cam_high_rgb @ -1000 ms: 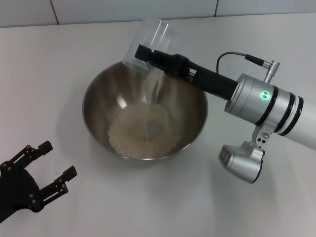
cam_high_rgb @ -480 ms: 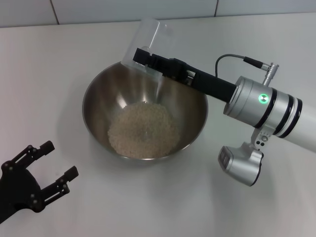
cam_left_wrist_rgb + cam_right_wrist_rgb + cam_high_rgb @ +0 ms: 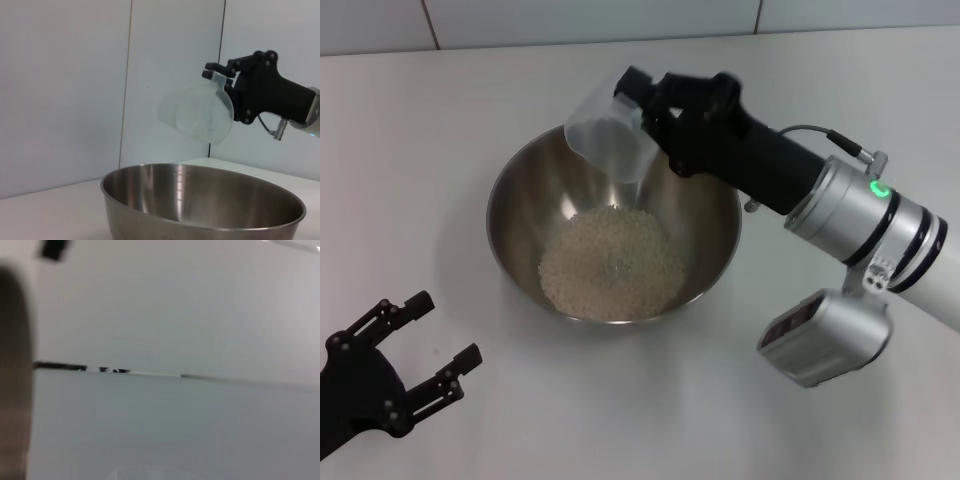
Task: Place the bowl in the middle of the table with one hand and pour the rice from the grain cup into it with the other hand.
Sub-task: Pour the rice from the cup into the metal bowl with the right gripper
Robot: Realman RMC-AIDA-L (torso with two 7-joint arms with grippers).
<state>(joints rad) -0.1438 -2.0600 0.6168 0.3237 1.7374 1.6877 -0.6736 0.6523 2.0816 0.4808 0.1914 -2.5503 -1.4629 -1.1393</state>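
Overhead, right tool (image 3: pixel 645 100) tilts grain cup (image 3: pixel 610 135) above bowl (image 3: pixel 510 215).

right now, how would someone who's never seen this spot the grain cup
Start at the bowl, the big shiny steel one in the middle of the white table, with rice heaped in its bottom. Above its far rim, the right gripper holds the grain cup tipped over. It is the only see-through plastic thing, far smaller than the bowl.

The right tool (image 3: pixel 642 100) reaches in from the right on its silver-grey wrist, clamped on the grain cup (image 3: pixel 608 135) and holding it tipped; the left tool (image 3: pixel 420 345) sits low at the counter's near-left edge, fingers spread apart.
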